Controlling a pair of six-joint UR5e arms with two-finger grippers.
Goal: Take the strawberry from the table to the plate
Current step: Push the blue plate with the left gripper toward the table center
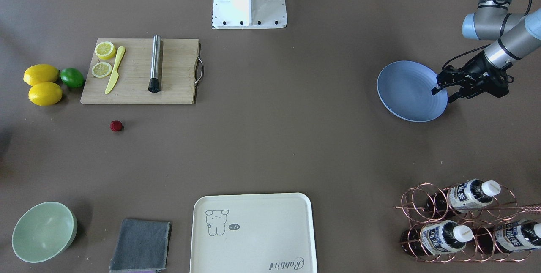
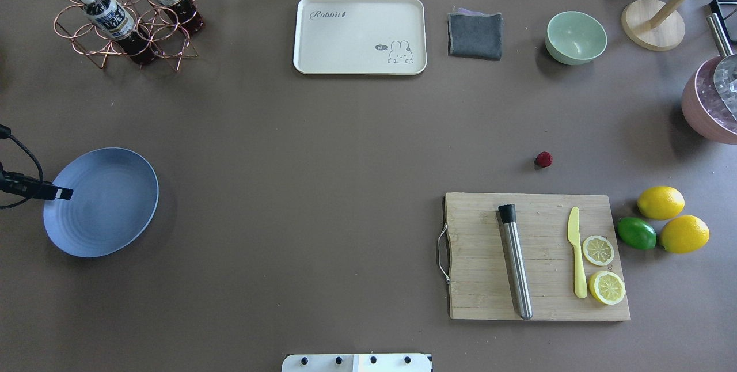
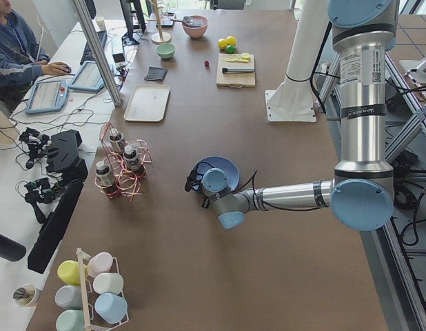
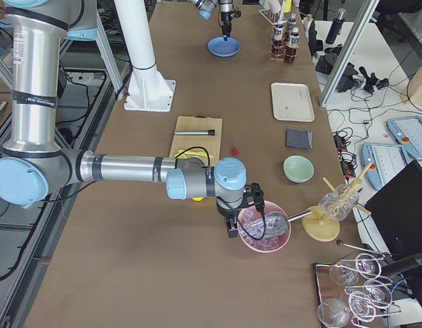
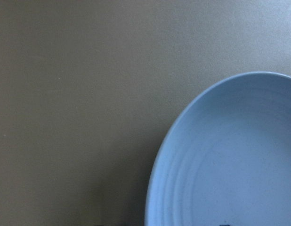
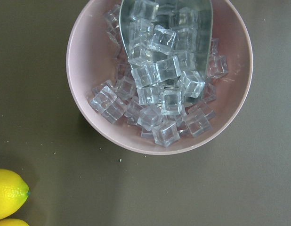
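The strawberry (image 1: 116, 126) (image 2: 543, 159) lies alone on the brown table (image 1: 270, 137), a little beyond the cutting board as seen from the robot. The light-blue plate (image 1: 410, 91) (image 2: 103, 202) sits empty far across the table, on the robot's left. My left gripper (image 1: 443, 96) hovers at the plate's outer rim, open and holding nothing; its wrist view shows only the plate (image 5: 230, 155) and table. My right gripper (image 4: 230, 231) hangs above a pink bowl of ice, well to the side of the strawberry; it is open.
A wooden cutting board (image 2: 478, 280) carries a steel muddler, a yellow knife and lemon slices, with two lemons and a lime (image 2: 636, 232) beside it. The pink ice bowl (image 6: 159, 75), green bowl (image 2: 576, 37), grey cloth, cream tray (image 2: 360, 35) and bottle rack (image 2: 124, 15) line the far edge.
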